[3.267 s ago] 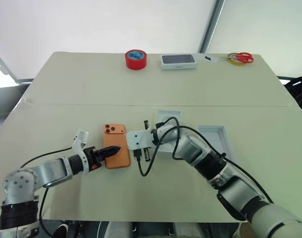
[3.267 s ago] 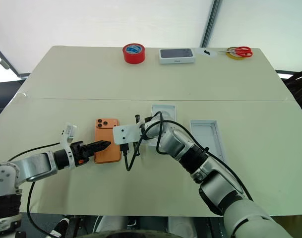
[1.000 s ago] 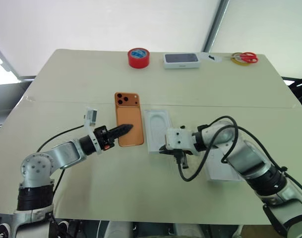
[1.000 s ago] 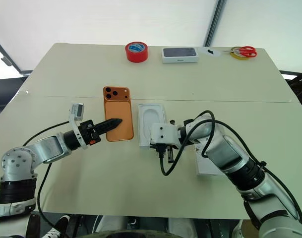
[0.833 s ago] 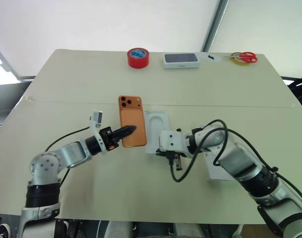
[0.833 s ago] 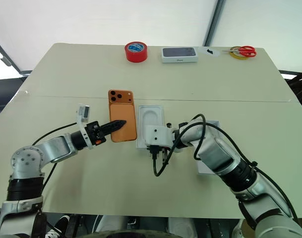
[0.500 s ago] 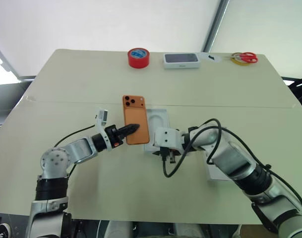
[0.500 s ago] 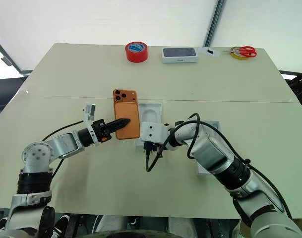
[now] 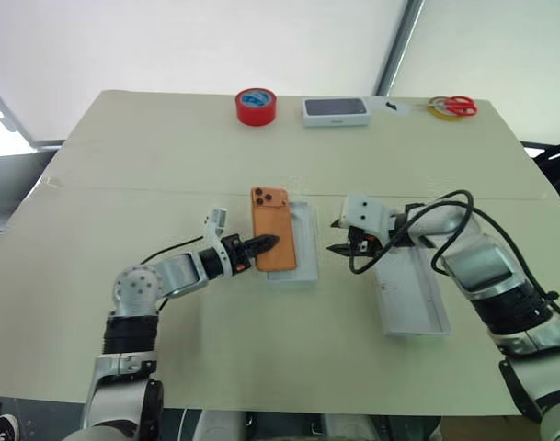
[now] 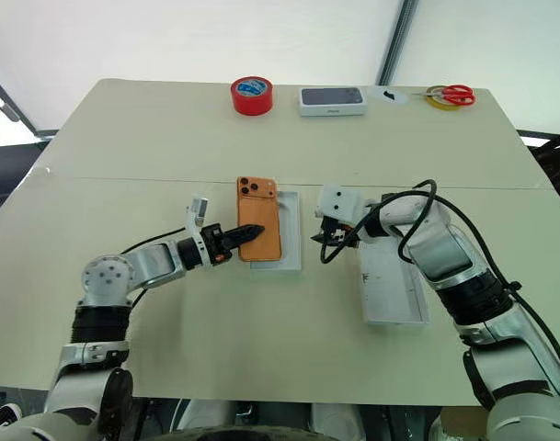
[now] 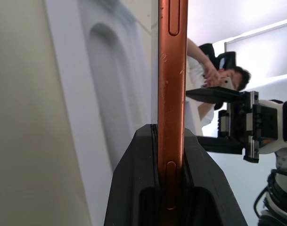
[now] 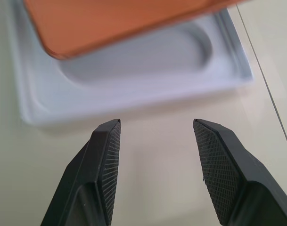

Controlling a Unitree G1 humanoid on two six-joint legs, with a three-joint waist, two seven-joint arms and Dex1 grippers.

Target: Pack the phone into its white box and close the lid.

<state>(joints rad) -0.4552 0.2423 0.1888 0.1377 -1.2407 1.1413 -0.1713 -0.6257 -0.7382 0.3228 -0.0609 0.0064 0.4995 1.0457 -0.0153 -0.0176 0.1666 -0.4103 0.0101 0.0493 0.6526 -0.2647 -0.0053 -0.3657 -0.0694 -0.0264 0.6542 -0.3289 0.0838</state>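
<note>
My left gripper (image 9: 266, 243) is shut on the left edge of the orange phone (image 9: 273, 237). It holds the phone low over the left part of a white insert (image 9: 303, 241) with a rounded recess, camera lenses at the far end. In the left wrist view the phone (image 11: 172, 70) stands edge-on between the fingers (image 11: 134, 179). Just right of the insert my right gripper (image 9: 337, 247) is open and holds nothing. The lid (image 9: 410, 296), a long white tray, pale inside, lies further right. The white box is hidden; whether it lies under the insert I cannot tell.
At the table's far edge stand a red tape roll (image 9: 254, 107), a closed white box with a dark top (image 9: 335, 111), and red-handled scissors (image 9: 454, 106) on a yellow ring. A person (image 11: 214, 75) sits to the right of the table. A seam (image 9: 123, 191) crosses the tabletop.
My left gripper has carried the phone to the right, over the insert. My right gripper has opened, left the insert's near edge and moved to its right side.
</note>
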